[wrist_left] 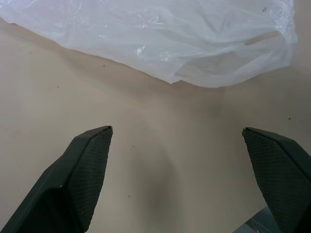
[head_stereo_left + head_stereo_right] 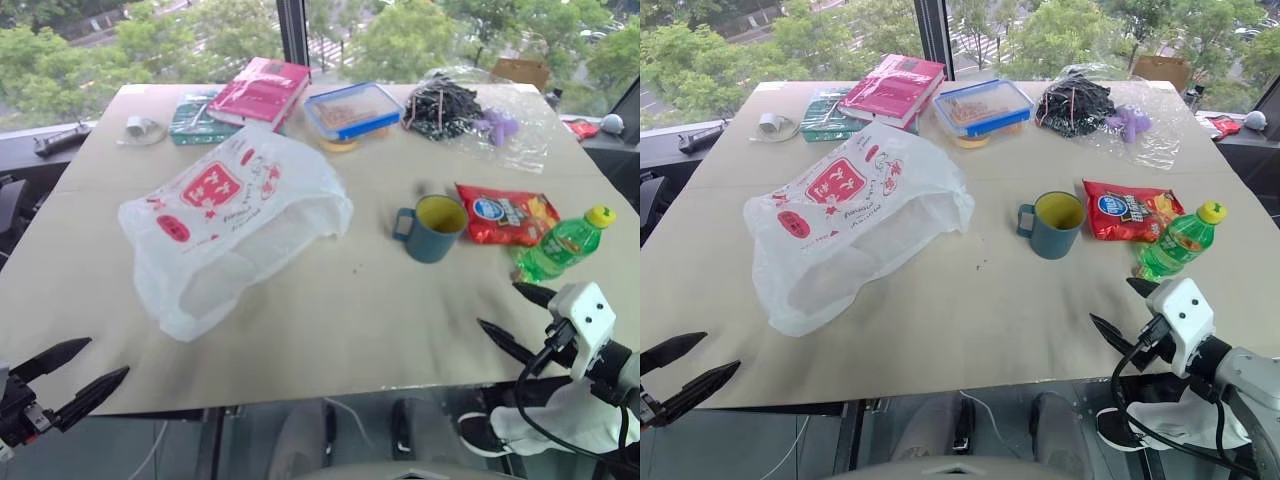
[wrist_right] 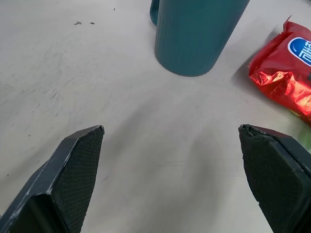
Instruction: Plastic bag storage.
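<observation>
Plastic bag (image 2: 232,228) lies crumpled left of centre frame. Left gripper (image 2: 72,372) lower left, right gripper (image 2: 514,316) lower right: fingers spread, nothing held.

Looks like an office or lab test setup w/ a window seat. Beige desk (image 2: 330,330) sits right against big glass windows (image 2: 200,30) w/ a dark frame; treetops and a street seen from above outside, so an upper floor. Desk carries staged everyday bits: books (image 2: 262,92), lunch box (image 2: 352,110), mug (image 2: 432,228), snack packet (image 2: 505,214), green bottle (image 2: 565,243).
</observation>
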You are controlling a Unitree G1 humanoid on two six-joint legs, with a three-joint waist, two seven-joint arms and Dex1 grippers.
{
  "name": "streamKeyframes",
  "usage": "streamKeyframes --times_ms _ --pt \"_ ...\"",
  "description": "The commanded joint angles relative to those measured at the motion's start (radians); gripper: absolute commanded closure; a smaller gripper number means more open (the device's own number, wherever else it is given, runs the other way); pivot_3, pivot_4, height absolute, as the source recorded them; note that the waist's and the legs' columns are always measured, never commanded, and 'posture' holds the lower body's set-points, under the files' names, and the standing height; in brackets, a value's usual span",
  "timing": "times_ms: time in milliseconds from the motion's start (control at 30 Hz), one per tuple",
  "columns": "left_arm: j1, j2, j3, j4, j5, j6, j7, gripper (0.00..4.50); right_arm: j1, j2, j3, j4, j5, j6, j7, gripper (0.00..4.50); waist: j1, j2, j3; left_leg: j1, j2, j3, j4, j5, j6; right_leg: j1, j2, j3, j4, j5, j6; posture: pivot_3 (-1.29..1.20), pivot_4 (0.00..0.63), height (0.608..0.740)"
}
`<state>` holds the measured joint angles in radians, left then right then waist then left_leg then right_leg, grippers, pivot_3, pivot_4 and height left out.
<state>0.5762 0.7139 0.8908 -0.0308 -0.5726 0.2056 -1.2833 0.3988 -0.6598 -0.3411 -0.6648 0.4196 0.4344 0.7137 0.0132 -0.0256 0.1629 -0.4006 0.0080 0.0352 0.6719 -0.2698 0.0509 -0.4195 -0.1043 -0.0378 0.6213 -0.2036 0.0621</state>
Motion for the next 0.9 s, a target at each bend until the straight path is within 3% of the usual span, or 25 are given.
streamKeyframes --times_ms 33,300,467,533,600,700,800,900 --pt "0.001 -0.001 -0.014 -0.06 -0.047 0.017 0.005 0.02 -0.012 -0.013 -0.029 -0.035 0.022 -0.002 0.006 0.0 0.0 0.0 0.0 0.0 0.0 0.0 0.0 0.0 0.0 0.0 0.0 0.0 0.0 0.0 0.0 0.0 0.15 0.74" --pt "-0.005 0.006 0.006 -0.32 -0.298 0.242 0.087 0.02 -0.033 -0.009 0.021 -0.1 0.07 -0.04 0.057 0.0 -0.001 0.0 0.001 0.0 0.001 0.0 0.0 0.0 0.0 0.0 -0.001 0.0 0.0 0.0 0.0 0.0 0.15 0.74" --pt "-0.181 0.089 -0.041 -0.48 -0.417 0.37 0.331 0.02 -0.086 -0.016 0.076 -0.168 0.088 -0.065 0.075 0.0 0.003 0.002 0.002 0.001 0.002 0.0 0.001 0.003 0.004 0.001 0.003 0.0 0.002 0.0 0.0 0.0 0.15 0.74" --pt "-0.273 0.119 -0.098 -0.526 -0.391 0.391 0.439 0.02 -0.095 -0.024 0.07 -0.188 0.111 -0.067 0.09 0.0 0.006 0.003 0.002 0.002 0.001 -0.002 0.003 0.003 0.004 0.004 0.003 -0.001 0.002 0.0 0.0 0.0 0.15 0.74" --pt "-0.342 0.164 -0.171 -0.562 -0.273 0.399 0.551 0.02 -0.104 -0.033 0.06 -0.201 0.133 -0.063 0.095 0.0 0.004 0.003 0.003 0.002 0.0 -0.001 0.003 0.003 0.004 0.004 0.003 -0.001 0.002 0.0 0.0 0.0 0.15 0.74" --pt "-0.422 0.307 -0.332 -0.544 -0.111 0.44 0.596 0.02 -0.101 -0.048 0.042 -0.215 0.154 -0.063 0.1 0.0 0.002 0.002 0.004 0.002 -0.001 -0.001 0.003 0.003 0.004 0.005 0.005 0.0 0.002 0.003 -0.004 0.0 0.15 0.74" --pt "-0.549 0.329 -0.504 -0.491 0.035 0.428 0.7 0.02 -0.07 -0.048 0.027 -0.214 0.142 -0.085 0.103 0.0 0.002 0.006 0.006 0.002 -0.001 0.0 0.003 0.003 0.004 0.005 0.007 0.001 0.002 0.002 -0.004 0.0 0.15 0.74" --pt "-0.66 0.353 -0.721 -0.451 0.271 0.377 0.773 0.02 -0.034 -0.039 0.02 -0.222 0.118 -0.109 0.098 0.0 -0.005 0.004 0.008 0.002 0.0 0.0 0.002 0.003 0.004 0.005 0.008 0.001 0.002 0.003 -0.004 0.0 0.15 0.74"
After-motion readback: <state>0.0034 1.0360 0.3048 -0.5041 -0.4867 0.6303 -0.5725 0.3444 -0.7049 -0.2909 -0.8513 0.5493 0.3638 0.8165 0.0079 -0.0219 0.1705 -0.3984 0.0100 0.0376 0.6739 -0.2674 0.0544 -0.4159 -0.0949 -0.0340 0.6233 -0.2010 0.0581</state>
